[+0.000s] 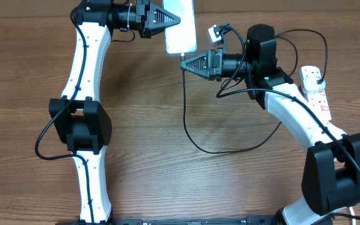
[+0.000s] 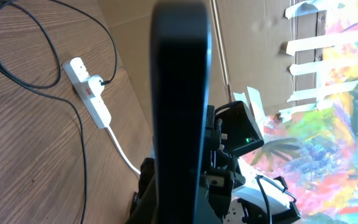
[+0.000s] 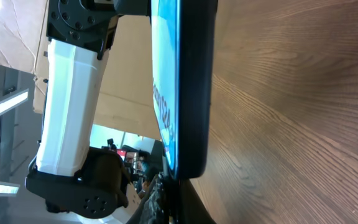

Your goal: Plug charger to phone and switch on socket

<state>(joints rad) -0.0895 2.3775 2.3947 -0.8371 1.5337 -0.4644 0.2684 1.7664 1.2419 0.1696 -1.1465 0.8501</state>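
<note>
My left gripper is shut on the phone and holds it at the far edge of the table, lit screen up. In the left wrist view the phone is a dark slab seen edge-on. My right gripper is shut on the connector end of the charger, right at the phone's lower edge. In the right wrist view the phone stands just above my fingers; the connector tip is hidden. The cable loops across the table to a white plug seated in the white socket.
The socket and the black cable also show in the left wrist view, with the right arm behind the phone. The left arm fills the left of the right wrist view. The right arm's own wiring hangs near its wrist.
</note>
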